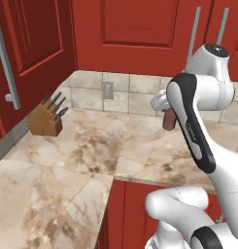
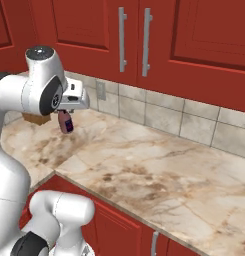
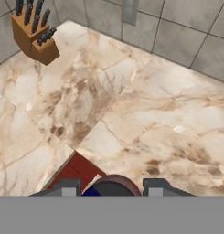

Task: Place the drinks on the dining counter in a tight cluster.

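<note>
- The robot's fingers [image 3: 111,188] are pinching the short maroon can [image 3: 114,185], one finger [image 3: 67,186] at 9 o'clock of the can's rounded top and the other at 3 o'clock, seen down the hand view.
- In the right base view the can [image 2: 66,121] is hanging under the white hand, clear above the bench [image 2: 159,170], with a dark blue patch showing on its label side.
- From the left base view, the can [image 1: 168,120] is peeking out at 9 o'clock of the arm's dark-striped link, up in the air over the marble near the backsplash.
- A wooden knife block [image 1: 45,120] is sitting on the marble bench at about 9 o'clock in the left base view, black handles sticking up and tilted, well apart from the can.
- The same block [image 3: 33,33] is showing at about 11 o'clock in the hand view, close to the grey tiled wall.
- A wall outlet [image 1: 107,90] is sitting on the tile backsplash at roughly 12 o'clock, between the block and the can.
- Red cabinets [image 2: 159,35] with grey bar handles are hanging over the bench at 12 o'clock in the right base view.
</note>
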Robot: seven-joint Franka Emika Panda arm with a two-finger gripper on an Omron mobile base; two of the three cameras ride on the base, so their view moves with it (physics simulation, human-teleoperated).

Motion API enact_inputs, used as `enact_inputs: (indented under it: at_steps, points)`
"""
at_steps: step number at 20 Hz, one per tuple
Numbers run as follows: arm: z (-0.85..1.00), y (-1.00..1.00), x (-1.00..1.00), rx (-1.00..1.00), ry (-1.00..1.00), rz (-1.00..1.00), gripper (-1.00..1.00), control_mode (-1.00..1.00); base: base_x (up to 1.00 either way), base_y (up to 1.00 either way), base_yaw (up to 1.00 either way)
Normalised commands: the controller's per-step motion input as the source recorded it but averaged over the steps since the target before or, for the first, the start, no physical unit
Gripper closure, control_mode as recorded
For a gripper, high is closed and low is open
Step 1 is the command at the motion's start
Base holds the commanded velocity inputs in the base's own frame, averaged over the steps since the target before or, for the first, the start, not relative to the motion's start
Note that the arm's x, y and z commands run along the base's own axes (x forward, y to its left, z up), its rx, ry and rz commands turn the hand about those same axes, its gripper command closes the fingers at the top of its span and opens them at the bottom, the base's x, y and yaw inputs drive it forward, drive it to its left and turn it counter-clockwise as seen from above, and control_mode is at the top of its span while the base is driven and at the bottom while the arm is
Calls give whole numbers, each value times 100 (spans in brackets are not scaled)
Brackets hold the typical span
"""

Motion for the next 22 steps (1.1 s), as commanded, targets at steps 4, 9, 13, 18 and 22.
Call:
enact_inputs:
  at_steps: [4, 9, 13, 18, 22]
  points:
    - [0, 0, 0, 0, 0, 0, 100, 100, -78, -49, -18]
    - [0, 0, 0, 0, 0, 0, 100, 100, -96, -49, -26]
    - [0, 0, 0, 0, 0, 0, 100, 100, -76, -14, -60]
    - [0, 0, 0, 0, 0, 0, 100, 100, -7, 0, -94]
    - [0, 0, 0, 0, 0, 0, 100, 100, 0, 0, -100]
